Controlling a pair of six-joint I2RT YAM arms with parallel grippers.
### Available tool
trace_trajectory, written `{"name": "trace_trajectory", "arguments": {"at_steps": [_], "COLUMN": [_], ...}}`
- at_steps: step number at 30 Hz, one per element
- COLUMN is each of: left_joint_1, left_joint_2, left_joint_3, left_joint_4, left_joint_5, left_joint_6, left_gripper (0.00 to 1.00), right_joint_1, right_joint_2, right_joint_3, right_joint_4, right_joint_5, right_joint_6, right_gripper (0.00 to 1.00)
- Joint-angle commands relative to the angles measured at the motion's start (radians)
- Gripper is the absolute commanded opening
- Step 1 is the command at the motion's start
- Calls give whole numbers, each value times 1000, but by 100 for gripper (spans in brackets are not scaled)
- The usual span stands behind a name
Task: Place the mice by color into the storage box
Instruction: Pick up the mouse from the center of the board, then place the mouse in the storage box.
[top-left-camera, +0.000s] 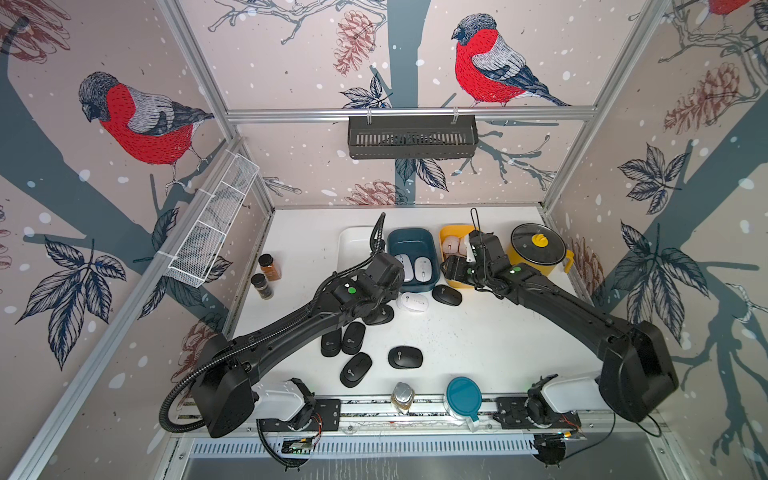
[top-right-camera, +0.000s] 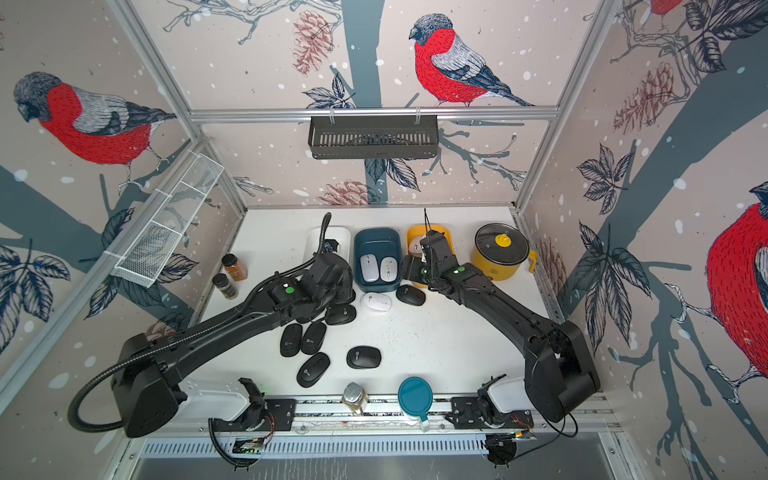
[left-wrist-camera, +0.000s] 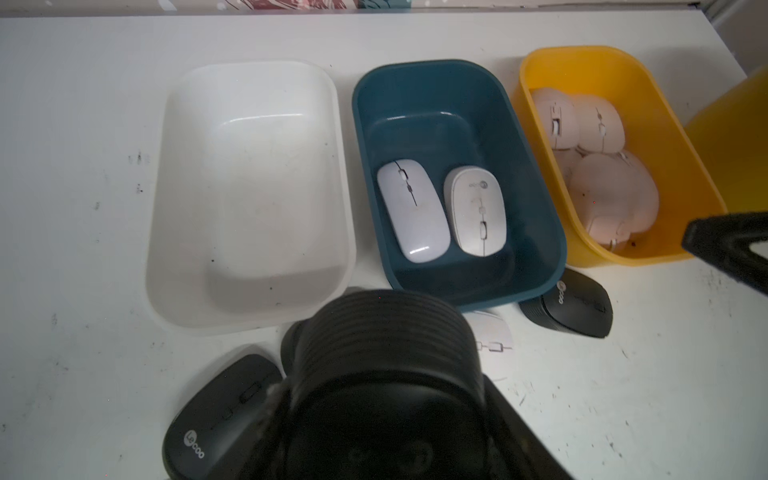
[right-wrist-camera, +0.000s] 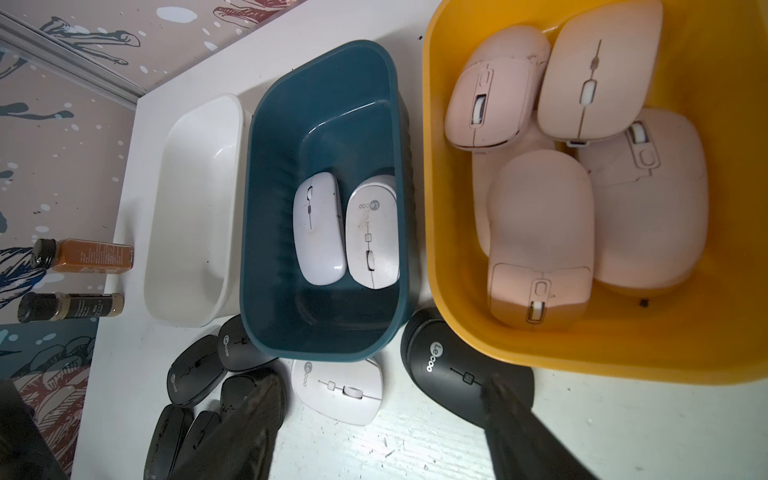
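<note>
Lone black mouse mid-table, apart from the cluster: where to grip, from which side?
Pinch the lone black mouse across its long sides at mid-length, coming straight down from above. It lies flat, long axis roughly across the table, bare surface all round, so both sides look reachable; the low domed top offers nothing to hold.

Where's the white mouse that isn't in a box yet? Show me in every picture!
In a top view: the white mouse lies mid-scene, just in front of the teal bin.
In a top view: the white mouse is in the same spot, in front of the teal bin.
Left wrist: the white mouse only partly shows, just outside the teal bin's short wall.
Right wrist: the white mouse fully shows, outside that same wall.
Shared landmark: the teal bin.
</note>
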Motion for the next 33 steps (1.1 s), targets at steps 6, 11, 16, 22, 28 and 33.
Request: {"name": "trace_trajectory", "arguments": {"at_steps": [6,11,16,22,28,33], "left_joint_1": [121,192,225,256,286,310], "left_joint_2": [27,68,105,168,255,338], "left_joint_3": [51,58,31,27,43,87], "left_joint_4": [141,155,194,223,262,254], "left_joint_5": [2,39,52,80,98,120], "left_joint_6": [63,93,112,120,138,147], "left_gripper": [55,55,55,55,55,55], "right_joint_1": [-3,-4,-5,-8,-14,-17], "right_joint_2": [-7,-11,-13,-9,7,14], "right_joint_3": [-3,-18,-23,-26,-33,-36], "right_joint_4": [29,39,44,44,50,52], "right_joint_5": [13,16,16,11,-1,-7], "right_joint_6": [12,15,12,10,9,10], "right_gripper": [77,77,77,77,77,77]}}
